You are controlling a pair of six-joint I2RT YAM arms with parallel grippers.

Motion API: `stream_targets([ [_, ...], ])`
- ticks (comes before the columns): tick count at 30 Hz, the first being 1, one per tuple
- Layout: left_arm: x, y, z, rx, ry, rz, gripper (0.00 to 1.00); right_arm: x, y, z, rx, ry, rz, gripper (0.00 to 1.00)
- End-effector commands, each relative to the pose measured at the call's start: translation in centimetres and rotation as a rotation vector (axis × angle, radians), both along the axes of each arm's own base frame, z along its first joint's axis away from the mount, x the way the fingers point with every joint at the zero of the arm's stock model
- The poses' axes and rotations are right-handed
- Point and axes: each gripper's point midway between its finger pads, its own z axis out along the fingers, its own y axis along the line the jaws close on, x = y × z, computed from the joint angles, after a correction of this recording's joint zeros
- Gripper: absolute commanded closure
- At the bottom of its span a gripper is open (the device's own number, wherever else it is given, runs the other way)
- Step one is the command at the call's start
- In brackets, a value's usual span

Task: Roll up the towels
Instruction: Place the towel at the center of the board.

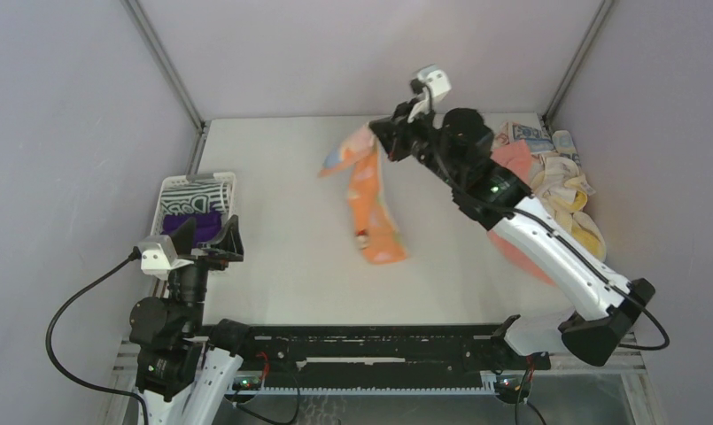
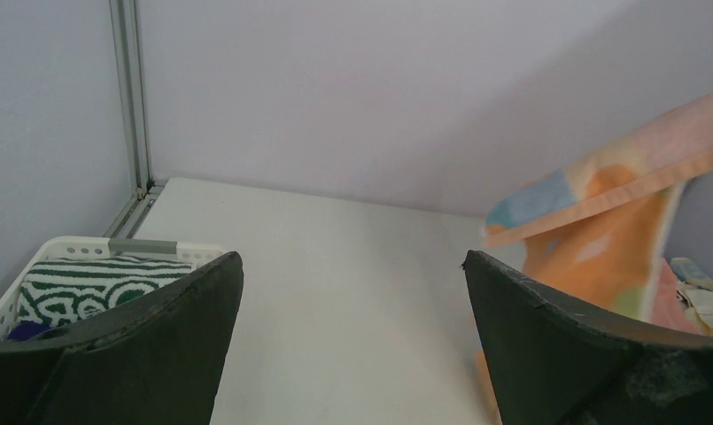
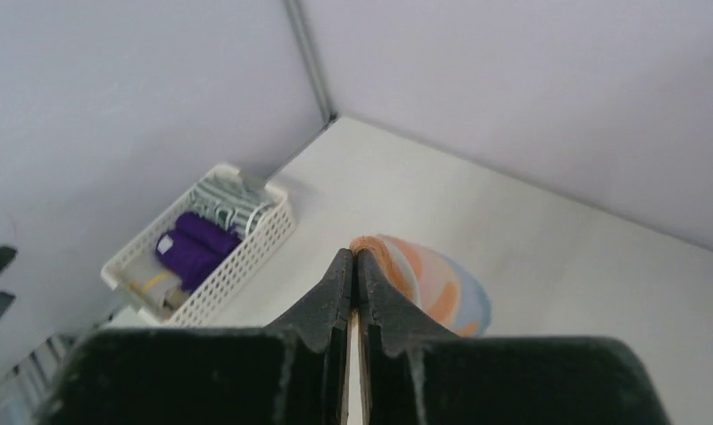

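Note:
My right gripper (image 1: pixel 381 135) is shut on the top edge of a light-blue and orange towel (image 1: pixel 370 199), lifted above the middle of the table so it hangs down with its lower end on the surface. In the right wrist view the towel (image 3: pixel 437 283) bulges out past the closed fingertips (image 3: pixel 353 257). In the left wrist view the hanging towel (image 2: pixel 600 212) shows at the right. A pile of more towels (image 1: pixel 561 181), salmon-pink, cream-yellow and blue-printed, lies at the far right. My left gripper (image 1: pixel 213 230) stands open and empty near the basket, well apart from the towel.
A white slotted basket (image 1: pixel 174 186) at the left holds a purple towel (image 1: pixel 197 223) and a black-and-white striped one (image 1: pixel 196 192). Walls close in the table at the back and both sides. A black rail (image 1: pixel 370 341) runs along the near edge.

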Motion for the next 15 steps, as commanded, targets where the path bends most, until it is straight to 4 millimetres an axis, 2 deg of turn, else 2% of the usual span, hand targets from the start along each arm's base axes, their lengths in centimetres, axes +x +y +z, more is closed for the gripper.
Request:
stream_targets([
  [1, 0.5, -0.2, -0.7, 0.023, 0.013, -0.002, 0.0, 0.3, 3.1, -4.8, -0.003, 0.086, 0.063, 1.0],
  [3, 0.8, -0.3, -0.8, 0.021, 0.025, -0.007, 0.0, 0.0, 3.8, -8.3, -0.008, 0.19, 0.094, 1.0],
  [5, 1.1, -0.6, -0.9, 0.011, 0.042, -0.014, 0.0, -0.2, 3.9, -10.9, -0.021, 0.271, 0.097, 1.0],
  [8, 1.5, -1.5, -0.6, 0.001, 0.087, -0.057, 0.0, -0.5, 4.1, -12.4, -0.036, 0.31, 0.114, 1.0],
  [11, 2.5, -2.5, -1.1, -0.004, 0.165, -0.094, 0.0, 0.5, 3.6, -11.3, -0.005, 0.276, 0.093, 1.0],
  [13, 2.9, -2.6, -1.2, -0.01, 0.2, -0.091, 0.0, 2.1, 2.7, -9.5, 0.051, 0.245, 0.07, 1.0],
  [15, 3.1, -2.5, -1.1, -0.017, 0.227, -0.08, 0.0, 3.8, 1.6, -6.7, 0.098, 0.198, 0.035, 1.0],
])
